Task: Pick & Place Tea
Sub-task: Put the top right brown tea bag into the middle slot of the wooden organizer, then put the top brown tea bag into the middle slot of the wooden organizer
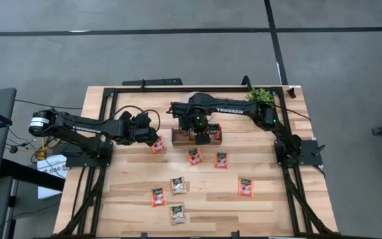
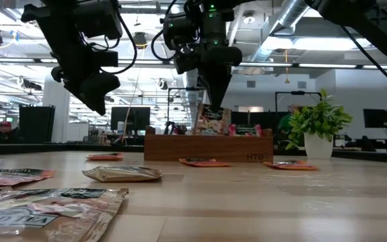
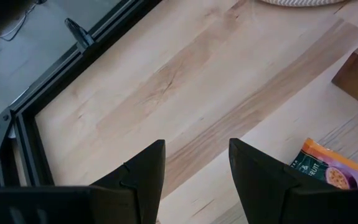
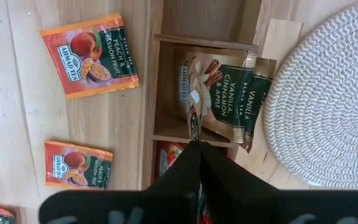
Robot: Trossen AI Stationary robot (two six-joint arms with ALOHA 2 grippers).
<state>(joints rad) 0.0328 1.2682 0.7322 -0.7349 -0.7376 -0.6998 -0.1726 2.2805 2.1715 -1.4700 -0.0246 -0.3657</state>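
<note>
Pinching a thin sachet edge-on, the right hand (image 4: pixel 194 134) is hanging over the wooden tray (image 1: pixel 177 137), its fingers closed together on the sachet's upper rim, seen from the wrist camera as a sliver above the middle compartment. In the low view that hand (image 2: pixel 215 94) is tapering to a point just over a sachet standing upright in the tray (image 2: pixel 210 146). Below the fingertips, two vanilla cinnamon and apple sachets (image 4: pixel 219 93) are already leaning in that compartment, and a red-orange one (image 4: pixel 169 158) is sitting in the next compartment. A round woven mat (image 4: pixel 328 93) is lying just beside the tray.

The left hand (image 3: pixel 194 168) is hovering with its fingers parted and nothing between them, near a peach and passion fruit sachet (image 3: pixel 328 171) on the desk (image 3: pixel 166 87).

The remaining tea is lying scattered flat on the desk: a peach sachet (image 4: pixel 90 55) and another (image 4: pixel 78 163) beside the tray, and several more toward the front (image 1: pixel 179 186).

These sachets are looking very light, thin and flexible, with a glossy, likely slippery wrapper, so they are probably bending and sliding rather than resisting. Lying flat, they are offering little to grip; taking hold at a sealed edge or corner, where the wrapper is stiffest, seems the safest choice.
</note>
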